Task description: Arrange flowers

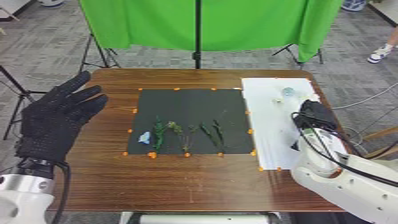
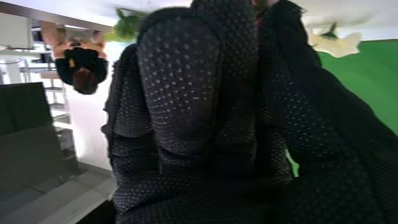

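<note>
In the head view my left hand [image 1: 62,112] is open above the table's left side, away from the flowers. My right hand [image 1: 313,116] is over the right edge of the white mat [image 1: 271,127]. A small clear vessel [image 1: 288,92] and a pale bloom [image 1: 277,101] are farther back on that mat. A blue flower [image 1: 145,137], a leafy green stem [image 1: 160,134], a yellowish sprig [image 1: 175,127] and dark green stems [image 1: 213,132] lie on the dark mat [image 1: 182,102]. In the right wrist view, a white flower [image 2: 336,45] and a green bloom [image 2: 127,24] flank my right hand [image 2: 182,90].
Orange markers [image 1: 153,155] line the mats on the brown table [image 1: 169,185]. Behind the table hang a green cloth [image 1: 151,25] and its stand [image 1: 197,55]. Cables [image 1: 333,157] run along my right arm.
</note>
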`<action>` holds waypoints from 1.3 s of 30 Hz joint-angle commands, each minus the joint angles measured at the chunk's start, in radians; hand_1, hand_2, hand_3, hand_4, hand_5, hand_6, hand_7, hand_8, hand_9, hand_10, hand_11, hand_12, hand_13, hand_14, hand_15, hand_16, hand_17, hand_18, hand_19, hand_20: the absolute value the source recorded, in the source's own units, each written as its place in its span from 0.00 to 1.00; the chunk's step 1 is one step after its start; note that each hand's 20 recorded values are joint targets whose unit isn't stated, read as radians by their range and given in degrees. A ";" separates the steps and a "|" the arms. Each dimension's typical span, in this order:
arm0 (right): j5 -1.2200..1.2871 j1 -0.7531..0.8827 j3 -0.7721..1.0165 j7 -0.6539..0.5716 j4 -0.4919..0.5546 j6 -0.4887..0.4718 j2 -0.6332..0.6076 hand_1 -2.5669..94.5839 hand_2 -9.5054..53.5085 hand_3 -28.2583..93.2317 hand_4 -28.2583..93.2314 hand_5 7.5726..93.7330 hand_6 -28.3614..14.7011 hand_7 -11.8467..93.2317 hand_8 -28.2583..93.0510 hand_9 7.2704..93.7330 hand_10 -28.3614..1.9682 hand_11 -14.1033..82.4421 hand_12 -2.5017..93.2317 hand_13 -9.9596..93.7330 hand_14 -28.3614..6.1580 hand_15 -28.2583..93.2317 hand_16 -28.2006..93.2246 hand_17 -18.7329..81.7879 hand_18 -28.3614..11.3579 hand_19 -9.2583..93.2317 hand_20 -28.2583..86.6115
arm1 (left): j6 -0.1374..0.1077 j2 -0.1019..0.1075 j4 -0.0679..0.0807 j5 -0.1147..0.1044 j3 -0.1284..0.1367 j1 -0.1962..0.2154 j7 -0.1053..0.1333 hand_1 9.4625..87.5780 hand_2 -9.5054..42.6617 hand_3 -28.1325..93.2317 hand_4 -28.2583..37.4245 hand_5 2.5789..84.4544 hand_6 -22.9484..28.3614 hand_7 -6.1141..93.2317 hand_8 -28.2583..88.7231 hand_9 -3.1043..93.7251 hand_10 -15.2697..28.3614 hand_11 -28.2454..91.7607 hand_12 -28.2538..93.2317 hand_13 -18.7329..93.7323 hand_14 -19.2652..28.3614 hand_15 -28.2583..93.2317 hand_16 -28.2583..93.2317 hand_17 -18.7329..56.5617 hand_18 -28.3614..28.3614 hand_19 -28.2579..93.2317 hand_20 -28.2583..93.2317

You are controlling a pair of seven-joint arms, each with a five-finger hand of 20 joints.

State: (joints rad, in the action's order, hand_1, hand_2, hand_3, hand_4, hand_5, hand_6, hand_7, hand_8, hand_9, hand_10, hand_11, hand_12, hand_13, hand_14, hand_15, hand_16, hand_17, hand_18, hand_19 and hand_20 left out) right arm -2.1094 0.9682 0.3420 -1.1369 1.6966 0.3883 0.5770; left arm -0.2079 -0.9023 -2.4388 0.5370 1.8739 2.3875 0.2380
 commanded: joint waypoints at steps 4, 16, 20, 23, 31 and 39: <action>0.000 -0.250 -0.132 0.118 0.076 0.052 0.179 0.59 0.00 0.76 0.00 0.93 0.75 0.26 0.26 1.00 0.72 0.36 0.27 0.95 0.74 0.67 0.40 0.59 0.27 1.00 0.27 | 0.019 -0.014 -0.002 -0.002 0.024 0.027 -0.012 0.18 0.32 0.86 0.09 0.42 0.65 0.21 0.16 0.37 0.85 0.46 0.32 0.38 1.00 0.64 0.16 0.12 1.00 0.72 0.28; 0.133 -0.463 -0.287 0.326 -0.034 0.030 0.466 0.59 0.00 0.77 0.00 0.93 0.74 0.26 0.26 1.00 0.73 0.36 0.27 0.94 0.74 0.69 0.41 0.57 0.28 1.00 0.28 | 0.035 0.020 0.000 0.005 0.020 -0.016 0.008 0.18 0.32 0.86 0.09 0.42 0.65 0.21 0.16 0.36 0.85 0.46 0.32 0.38 1.00 0.64 0.16 0.12 1.00 0.73 0.28; 0.196 -0.534 -0.369 0.346 -0.091 0.045 0.534 0.59 0.00 0.77 0.00 0.92 0.75 0.26 0.26 1.00 0.74 0.36 0.27 0.93 0.74 0.69 0.41 0.57 0.28 1.00 0.28 | 0.050 0.051 0.004 0.003 0.024 -0.035 0.034 0.18 0.32 0.86 0.09 0.42 0.65 0.21 0.16 0.36 0.85 0.46 0.32 0.38 1.00 0.64 0.16 0.12 1.00 0.73 0.28; 0.211 -0.597 -0.452 0.344 -0.128 0.048 0.571 0.58 0.00 0.77 0.00 0.92 0.75 0.26 0.26 1.00 0.74 0.36 0.27 0.93 0.74 0.70 0.41 0.56 0.29 1.00 0.28 | 0.070 0.065 0.012 0.009 0.024 -0.067 0.032 0.18 0.32 0.86 0.09 0.42 0.65 0.21 0.16 0.36 0.85 0.46 0.32 0.38 1.00 0.64 0.16 0.12 1.00 0.73 0.28; 0.310 -0.725 -0.616 0.310 -0.189 0.098 0.664 0.58 0.00 0.77 0.00 0.92 0.76 0.26 0.25 1.00 0.75 0.37 0.27 0.92 0.74 0.71 0.41 0.55 0.29 0.99 0.30 | 0.108 0.090 0.033 0.012 0.006 -0.139 0.013 0.18 0.32 0.86 0.09 0.42 0.65 0.21 0.16 0.36 0.85 0.46 0.32 0.38 1.00 0.64 0.16 0.13 1.00 0.73 0.28; 0.364 -0.747 -0.681 0.324 -0.190 0.108 0.683 0.58 0.00 0.76 0.00 0.91 0.78 0.26 0.24 1.00 0.75 0.38 0.27 0.92 0.74 0.72 0.41 0.54 0.30 0.98 0.31 | 0.133 0.091 0.033 0.014 0.031 -0.113 -0.007 0.18 0.32 0.86 0.09 0.42 0.65 0.21 0.16 0.36 0.85 0.45 0.32 0.38 1.00 0.64 0.16 0.13 1.00 0.73 0.28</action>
State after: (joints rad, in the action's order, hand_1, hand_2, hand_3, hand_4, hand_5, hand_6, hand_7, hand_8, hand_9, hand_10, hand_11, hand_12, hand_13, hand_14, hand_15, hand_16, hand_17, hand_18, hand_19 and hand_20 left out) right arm -1.7240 0.2445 -0.3313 -0.8188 1.5087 0.4984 1.2407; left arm -0.0979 -0.8126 -2.4078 0.5419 1.8848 2.2309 0.2527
